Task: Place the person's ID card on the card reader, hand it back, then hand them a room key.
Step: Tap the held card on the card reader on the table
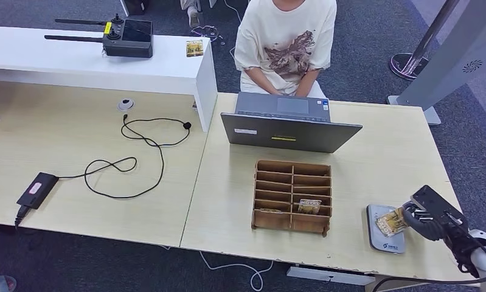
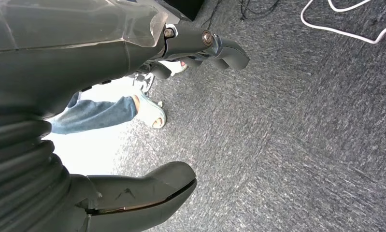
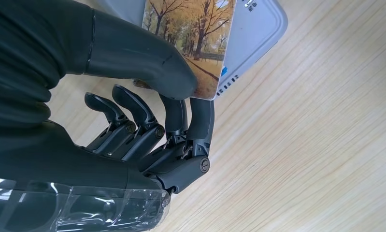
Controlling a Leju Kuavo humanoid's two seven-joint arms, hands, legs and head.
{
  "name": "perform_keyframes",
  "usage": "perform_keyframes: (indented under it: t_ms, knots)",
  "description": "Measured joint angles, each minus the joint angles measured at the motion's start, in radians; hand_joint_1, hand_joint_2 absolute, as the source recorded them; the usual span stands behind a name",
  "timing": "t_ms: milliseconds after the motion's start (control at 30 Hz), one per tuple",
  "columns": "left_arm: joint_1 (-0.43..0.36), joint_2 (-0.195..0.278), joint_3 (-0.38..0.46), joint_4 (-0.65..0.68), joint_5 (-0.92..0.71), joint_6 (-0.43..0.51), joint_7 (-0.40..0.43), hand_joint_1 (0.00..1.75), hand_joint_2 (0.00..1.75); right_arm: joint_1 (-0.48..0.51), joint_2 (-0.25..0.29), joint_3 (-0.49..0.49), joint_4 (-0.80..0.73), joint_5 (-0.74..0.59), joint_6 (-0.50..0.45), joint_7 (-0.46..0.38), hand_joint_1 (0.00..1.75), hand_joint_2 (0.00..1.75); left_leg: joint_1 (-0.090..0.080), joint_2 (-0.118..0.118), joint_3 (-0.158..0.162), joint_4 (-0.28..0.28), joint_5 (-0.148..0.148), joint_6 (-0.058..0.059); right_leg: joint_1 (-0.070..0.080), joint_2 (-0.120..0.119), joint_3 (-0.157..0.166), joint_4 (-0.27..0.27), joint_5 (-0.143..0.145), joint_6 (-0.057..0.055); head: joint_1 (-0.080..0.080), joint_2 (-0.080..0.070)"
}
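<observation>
Right hand (image 1: pixel 424 220) pinches the ID card (image 3: pixel 193 41) between thumb and fingers (image 3: pixel 200 118), holding it over the card reader (image 1: pixel 383 234) at the table's near right. Reading step, apparently; next, return it to the person (image 1: pixel 286 45) beyond. Left hand (image 2: pixel 181 111) hangs, fingers apart, holding nothing.

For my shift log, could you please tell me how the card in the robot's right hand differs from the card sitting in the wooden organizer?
The held card is pinched by the right hand over the grey card reader; the organizer card sits loose in a compartment of the wooden organizer. The held card is nearly flat, the other stands leaning. Both look yellowish.
</observation>
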Motion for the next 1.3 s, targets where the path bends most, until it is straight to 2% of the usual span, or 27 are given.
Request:
perform_keyframes:
  t_ms: [300, 600, 867, 967, 1100, 1300]
  knots:
    - [0.000, 0.000, 0.000, 0.000, 0.000, 0.000, 0.000, 0.00, 1.75, 0.011, 0.005, -0.021, -0.020, -0.033, 0.015, -0.037, 1.75, 1.75, 0.000, 0.000, 0.000, 0.000, 0.000, 0.000, 0.000, 0.000, 0.000, 0.000, 0.000, 0.000, 0.000, 0.000]
    - [0.000, 0.000, 0.000, 0.000, 0.000, 0.001, -0.001, 0.00, 1.75, 0.038, 0.027, -0.101, -0.101, -0.122, 0.086, -0.125, 1.75, 1.75, 0.000, 0.000, 0.000, 0.000, 0.000, 0.000, 0.000, 0.000, 0.000, 0.000, 0.000, 0.000, 0.000, 0.000]
    - [0.000, 0.000, 0.000, 0.000, 0.000, 0.003, -0.001, 0.00, 1.75, 0.027, 0.039, -0.167, -0.202, -0.164, 0.091, -0.168, 1.75, 1.75, 0.000, 0.000, 0.000, 0.000, 0.000, 0.000, 0.000, 0.000, 0.000, 0.000, 0.000, 0.000, 0.000, 0.000]
    - [-0.001, -0.001, 0.000, 0.000, 0.000, 0.004, 0.001, 0.00, 1.75, -0.007, 0.050, -0.181, -0.240, -0.119, 0.009, -0.144, 1.75, 1.75, 0.000, 0.001, 0.000, 0.000, 0.000, 0.000, 0.000, 0.001, 0.000, 0.000, 0.000, 0.000, 0.000, 0.000]
    - [-0.001, -0.005, 0.000, 0.000, 0.000, 0.006, 0.008, 0.00, 1.75, -0.071, 0.070, -0.175, -0.293, 0.009, -0.160, -0.100, 1.75, 1.75, 0.000, 0.001, 0.000, 0.000, 0.001, 0.000, 0.000, 0.001, 0.000, 0.001, 0.000, 0.000, 0.000, 0.000]
    - [-0.002, -0.013, 0.000, 0.000, 0.000, 0.004, 0.010, 0.00, 1.75, -0.156, 0.117, -0.115, -0.396, 0.254, -0.467, -0.051, 1.75, 1.75, 0.000, 0.001, 0.001, 0.000, 0.001, 0.000, 0.000, 0.001, 0.000, 0.002, 0.000, 0.000, 0.000, 0.000]
